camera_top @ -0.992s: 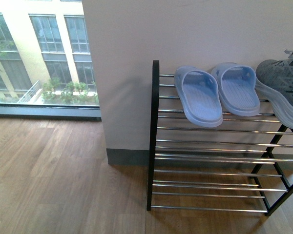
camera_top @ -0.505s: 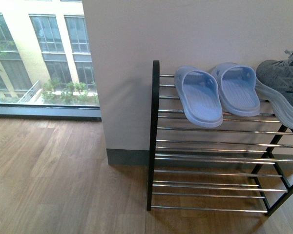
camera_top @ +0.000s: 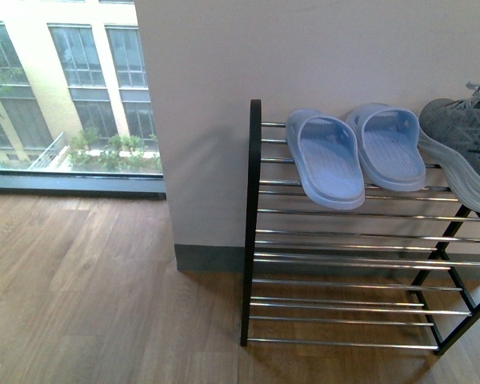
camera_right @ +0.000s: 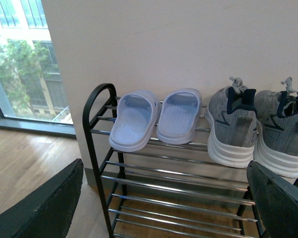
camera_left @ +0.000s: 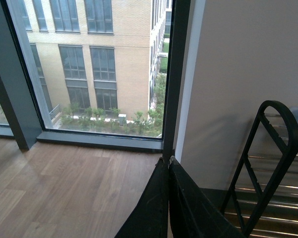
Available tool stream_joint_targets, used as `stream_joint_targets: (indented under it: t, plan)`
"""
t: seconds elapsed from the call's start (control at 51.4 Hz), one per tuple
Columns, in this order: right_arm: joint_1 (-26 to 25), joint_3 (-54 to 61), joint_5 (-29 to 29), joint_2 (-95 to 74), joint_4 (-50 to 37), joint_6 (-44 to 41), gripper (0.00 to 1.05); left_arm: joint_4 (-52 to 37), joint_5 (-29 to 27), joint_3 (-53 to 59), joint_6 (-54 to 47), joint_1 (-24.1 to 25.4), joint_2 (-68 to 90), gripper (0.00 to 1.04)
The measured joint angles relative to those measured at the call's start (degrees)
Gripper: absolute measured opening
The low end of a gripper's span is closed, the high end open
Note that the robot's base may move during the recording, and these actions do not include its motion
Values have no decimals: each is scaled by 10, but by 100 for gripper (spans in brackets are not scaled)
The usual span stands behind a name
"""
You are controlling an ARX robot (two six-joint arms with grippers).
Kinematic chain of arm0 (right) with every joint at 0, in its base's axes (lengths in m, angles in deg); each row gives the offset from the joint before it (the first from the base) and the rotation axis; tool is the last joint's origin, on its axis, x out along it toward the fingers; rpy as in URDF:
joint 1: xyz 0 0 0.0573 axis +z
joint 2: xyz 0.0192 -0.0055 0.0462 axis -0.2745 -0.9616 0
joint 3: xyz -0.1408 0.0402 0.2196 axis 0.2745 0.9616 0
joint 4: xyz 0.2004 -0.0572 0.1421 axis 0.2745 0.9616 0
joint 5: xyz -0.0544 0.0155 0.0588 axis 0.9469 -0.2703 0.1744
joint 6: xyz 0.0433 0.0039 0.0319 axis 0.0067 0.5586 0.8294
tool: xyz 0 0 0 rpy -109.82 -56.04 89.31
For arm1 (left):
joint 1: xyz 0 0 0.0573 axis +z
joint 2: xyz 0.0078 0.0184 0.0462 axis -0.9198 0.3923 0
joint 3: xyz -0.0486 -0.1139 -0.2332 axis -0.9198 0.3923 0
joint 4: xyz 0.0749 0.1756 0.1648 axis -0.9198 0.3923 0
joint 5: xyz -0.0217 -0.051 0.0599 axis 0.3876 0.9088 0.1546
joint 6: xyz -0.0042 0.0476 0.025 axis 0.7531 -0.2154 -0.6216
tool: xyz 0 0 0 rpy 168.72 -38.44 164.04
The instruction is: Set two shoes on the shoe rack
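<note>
A tall window (camera_top: 64,88) fills the left of the front view, with a brick building and shrubs outside, and a wood floor (camera_top: 80,288) runs below it. A pale wall (camera_top: 304,56) stands to the right of the glass, and the shoe rack (camera_top: 254,224) sits against it.

On the rack's top tier, a pair of light blue slippers (camera_right: 154,119) lies at the left end, soles down and toes pointing toward the wall. Just right of them stand the two shoes (camera_right: 258,129), the grey sneakers, side by side and touching, heels toward the right wrist camera. The lower tiers carry nothing.

In the front view only part of one sneaker (camera_top: 464,148) shows, cut off by the right edge. The left wrist view shows the rack's rounded side loop (camera_left: 270,163).

The left claw (camera_left: 169,163) has its dark fingers pressed together, holding nothing. The right claw (camera_right: 164,198) is spread wide, one finger at each lower corner, nothing between them.
</note>
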Motion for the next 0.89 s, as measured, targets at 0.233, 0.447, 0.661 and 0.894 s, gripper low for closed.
stream_joint_targets:
  t: [0.233, 0.447, 0.661, 0.894]
  plan:
    - [0, 0, 0, 0, 0, 0, 95, 37, 0, 0, 0, 0, -36, 1]
    - [0, 0, 0, 0, 0, 0, 95, 142, 0, 0, 0, 0, -133, 1]
    - [0, 0, 0, 0, 0, 0, 95, 146, 0, 0, 0, 0, -135, 1]
    - [0, 0, 0, 0, 0, 0, 95, 146, 0, 0, 0, 0, -135, 12]
